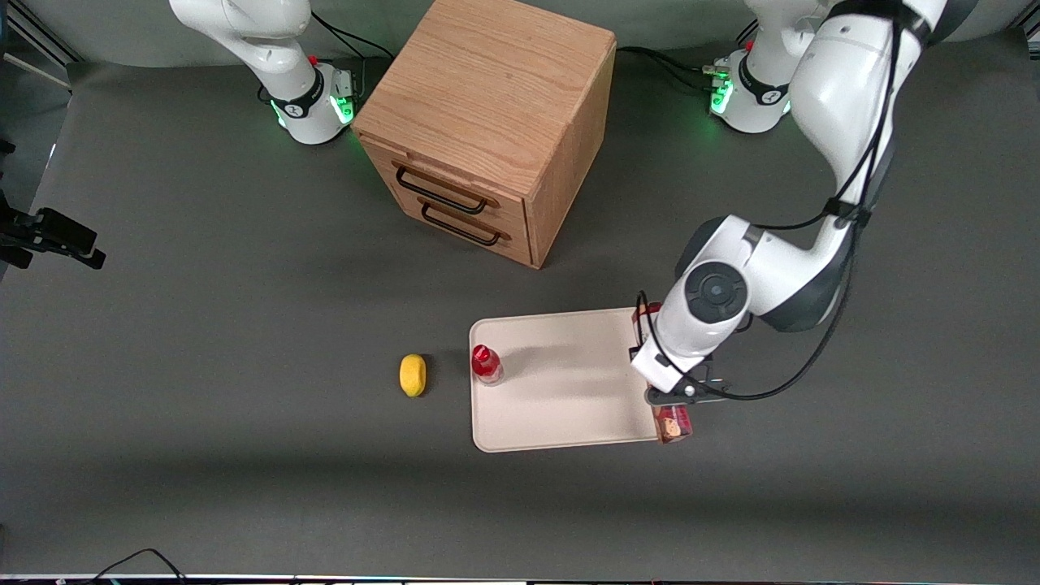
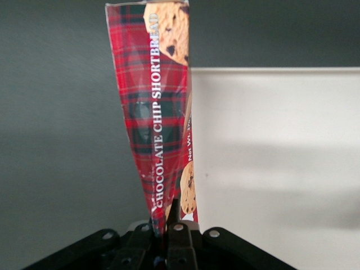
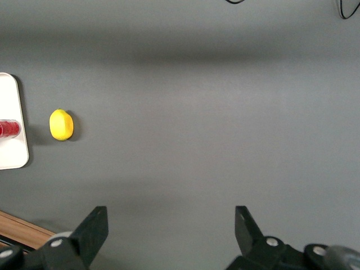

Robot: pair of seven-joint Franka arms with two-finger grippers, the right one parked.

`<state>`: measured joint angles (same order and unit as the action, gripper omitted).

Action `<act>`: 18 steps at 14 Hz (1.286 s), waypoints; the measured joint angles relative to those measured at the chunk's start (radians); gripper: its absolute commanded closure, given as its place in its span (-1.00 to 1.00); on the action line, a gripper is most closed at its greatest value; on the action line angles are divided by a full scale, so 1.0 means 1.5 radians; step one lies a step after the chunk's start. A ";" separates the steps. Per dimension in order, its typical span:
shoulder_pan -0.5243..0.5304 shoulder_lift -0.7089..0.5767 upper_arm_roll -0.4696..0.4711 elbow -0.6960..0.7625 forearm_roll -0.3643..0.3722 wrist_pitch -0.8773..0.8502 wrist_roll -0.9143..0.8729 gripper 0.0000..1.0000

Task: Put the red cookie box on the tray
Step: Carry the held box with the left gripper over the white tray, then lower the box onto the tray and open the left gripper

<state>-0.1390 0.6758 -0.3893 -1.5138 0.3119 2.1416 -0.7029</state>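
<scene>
Along the tray's edge toward the working arm's end of the table, we see the red cookie box [image 2: 160, 101] held in our gripper, its nearer end [image 1: 673, 424] poking out from under our wrist. It seems to be over the line of the rim, but we cannot tell how much of it, if any, rests on the tray [image 1: 561, 382] and how much on the table. Our gripper [image 1: 676, 396] sits right over the box, and the wrist view shows the jaws drawn narrow on the carton's edge, holding the box. If we let go here, we judge the box could tip off the low rim onto the table, since it is so close to the edge. Farther along the tray stands a small red-capped bottle [image 1: 486, 363], with a yellow lemon [image 1: 413, 374] just past it.
</scene>
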 measured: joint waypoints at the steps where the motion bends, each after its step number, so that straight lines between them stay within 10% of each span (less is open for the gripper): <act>1: -0.004 0.014 0.000 0.001 0.005 0.021 -0.003 1.00; 6: -0.020 0.041 -0.001 -0.006 0.013 0.069 -0.022 1.00; 7: -0.021 0.042 -0.001 -0.014 0.016 0.079 -0.025 0.36; 8: -0.021 0.042 0.000 -0.022 0.018 0.088 -0.026 -0.81; 9: -0.021 0.042 0.001 -0.027 0.019 0.092 -0.027 -1.00; 18: 0.008 -0.072 0.002 -0.018 -0.014 0.033 -0.027 -1.00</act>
<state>-0.1276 0.5674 -0.3860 -1.5411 0.2907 2.1904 -0.7430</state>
